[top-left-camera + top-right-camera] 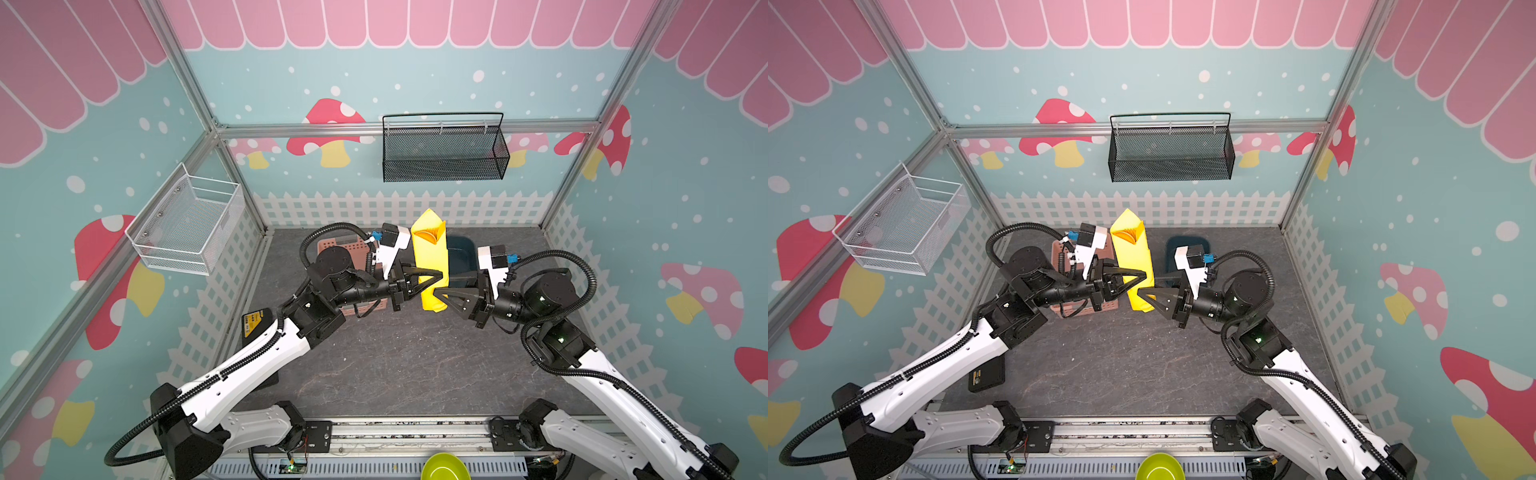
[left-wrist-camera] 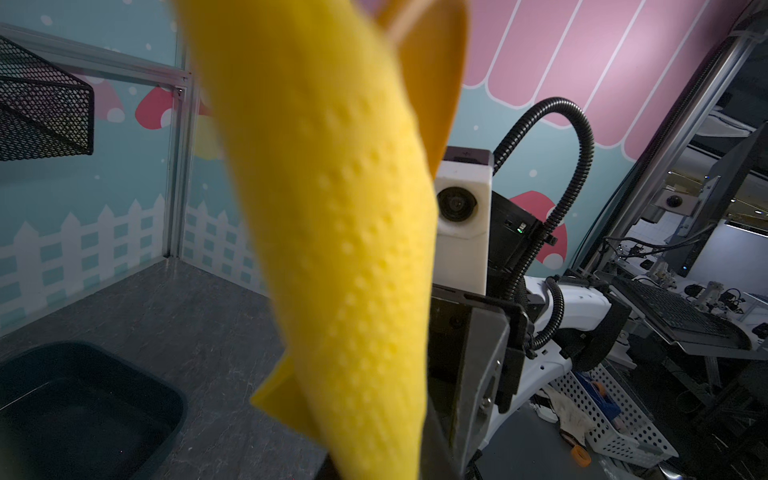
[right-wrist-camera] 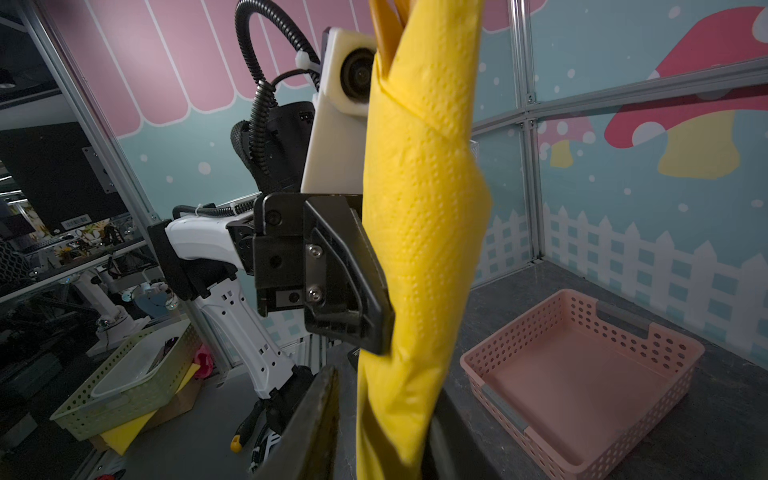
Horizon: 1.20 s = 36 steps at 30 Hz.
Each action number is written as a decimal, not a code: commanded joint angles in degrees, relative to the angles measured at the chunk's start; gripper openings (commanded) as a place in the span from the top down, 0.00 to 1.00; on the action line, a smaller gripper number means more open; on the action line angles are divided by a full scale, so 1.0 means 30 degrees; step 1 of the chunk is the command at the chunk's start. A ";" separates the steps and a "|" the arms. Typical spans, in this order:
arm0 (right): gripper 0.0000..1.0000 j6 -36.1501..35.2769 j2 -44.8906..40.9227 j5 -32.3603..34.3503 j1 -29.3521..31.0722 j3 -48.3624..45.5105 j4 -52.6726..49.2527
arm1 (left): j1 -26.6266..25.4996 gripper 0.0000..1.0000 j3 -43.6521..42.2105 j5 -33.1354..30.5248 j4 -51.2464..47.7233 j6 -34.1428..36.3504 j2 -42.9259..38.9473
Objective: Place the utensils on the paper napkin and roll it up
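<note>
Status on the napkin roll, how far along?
Done: utensils sit inside the rolled paper napkin, tips poking out the top. In hand: left gripper pinches the roll upright; right gripper brackets it lower, grip unclear. Left: probably only setting it down.

The napkin [image 1: 432,257] hides the utensils [image 1: 428,236] except orange tips at its open top; which piece is which cannot be told. The left wrist view shows it blurred, both ends cut off. The left arm [image 1: 266,357] covers much of the basket [image 1: 332,246] in both top views.
</note>
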 commanded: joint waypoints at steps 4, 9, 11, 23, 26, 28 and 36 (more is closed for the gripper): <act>0.71 0.0364 0.0204 -0.1101 -0.0024 0.0402 0.1413 | 0.0067 0.99 0.0573 0.0626 0.0690 -0.0298 0.0304; 0.76 0.0538 0.0365 -0.1383 0.0006 0.0404 0.1755 | 0.0067 0.99 0.0591 0.0891 0.0879 -0.0475 0.0433; 0.77 0.0571 0.0407 -0.1458 0.0044 0.0374 0.1857 | 0.0067 0.99 0.0606 0.0906 0.0862 -0.0493 0.0465; 0.85 0.0630 0.0571 -0.1627 0.0181 0.0299 0.2077 | 0.0067 0.99 0.0723 0.1362 0.1045 -0.0668 0.0631; 0.89 0.0602 0.0563 -0.1590 0.0175 0.0288 0.2081 | 0.0067 0.99 0.0723 0.1396 0.1044 -0.0643 0.0579; 0.92 0.0600 0.0512 -0.1519 0.0173 0.0288 0.2084 | 0.0067 0.99 0.0694 0.1296 0.0940 -0.0563 0.0515; 1.00 0.0483 -0.0072 -0.0689 0.0187 0.0168 0.2051 | 0.0067 0.81 0.0496 0.0272 0.0461 -0.0110 -0.0432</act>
